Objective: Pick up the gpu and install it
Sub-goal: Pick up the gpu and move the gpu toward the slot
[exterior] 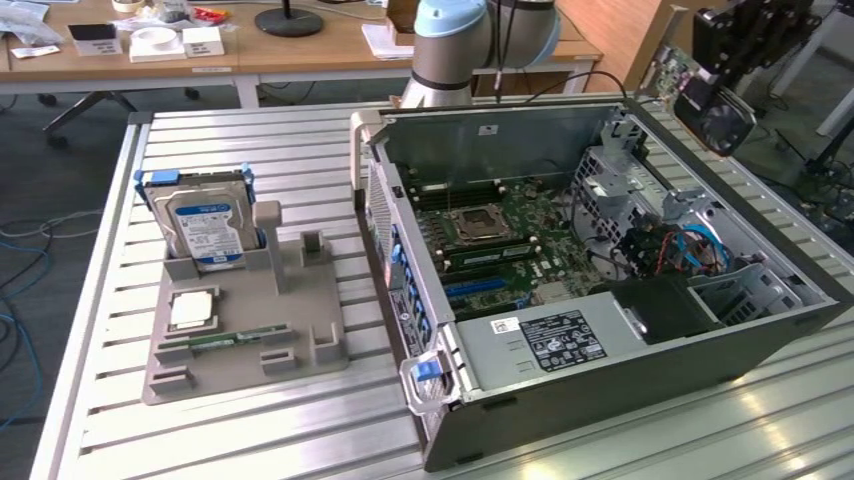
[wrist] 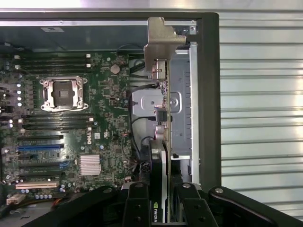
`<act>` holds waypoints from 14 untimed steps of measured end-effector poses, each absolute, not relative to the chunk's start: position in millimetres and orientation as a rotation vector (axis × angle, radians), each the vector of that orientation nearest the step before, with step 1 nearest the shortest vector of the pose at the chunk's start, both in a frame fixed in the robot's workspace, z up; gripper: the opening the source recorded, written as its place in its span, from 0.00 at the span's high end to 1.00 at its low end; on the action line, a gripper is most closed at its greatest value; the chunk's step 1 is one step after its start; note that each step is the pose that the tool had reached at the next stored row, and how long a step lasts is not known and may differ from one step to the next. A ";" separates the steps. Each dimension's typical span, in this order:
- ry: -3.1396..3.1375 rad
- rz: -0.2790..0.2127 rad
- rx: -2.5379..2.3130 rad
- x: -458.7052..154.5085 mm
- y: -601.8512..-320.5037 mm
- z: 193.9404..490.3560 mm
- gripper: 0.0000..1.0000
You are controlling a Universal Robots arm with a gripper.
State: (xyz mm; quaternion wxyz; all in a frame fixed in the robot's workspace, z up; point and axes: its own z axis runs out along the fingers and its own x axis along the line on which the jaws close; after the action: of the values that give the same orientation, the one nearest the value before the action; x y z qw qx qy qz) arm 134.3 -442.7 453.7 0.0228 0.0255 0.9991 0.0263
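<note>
Black end effector [wrist: 163, 191] clamped on gpu [wrist: 159, 156] w/ Nvidia logo; mobo [wrist: 108, 97] reads DELL.

Looks like a robotics lab set in an office: arm base [exterior: 461, 50] at a slatted metal desk [exterior: 267, 150], opened PC case [exterior: 641, 385], parts holder [exterior: 300, 300], wooden desks [exterior: 307, 50] behind with tape rolls [exterior: 156, 37], loose cables [exterior: 27, 235] on the floor [exterior: 54, 170].

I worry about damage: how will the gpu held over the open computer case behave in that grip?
The gpu looks thin and stiff, so it probably won't sag. The gripper pinches the top edge near the middle, so the ends may wobble. Its bare circuitry looks fragile to knocks.
</note>
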 end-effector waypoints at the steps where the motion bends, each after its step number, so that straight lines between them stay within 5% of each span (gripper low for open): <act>1: 3.092 0.081 0.079 129.6 -442.7 453.7 0.73; 14: 3.073 0.082 0.078 70.5 -442.7 453.7 0.73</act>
State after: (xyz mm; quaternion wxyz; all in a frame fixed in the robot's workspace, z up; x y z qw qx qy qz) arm 70.5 -442.7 453.7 0.0333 0.0252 0.9988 0.0265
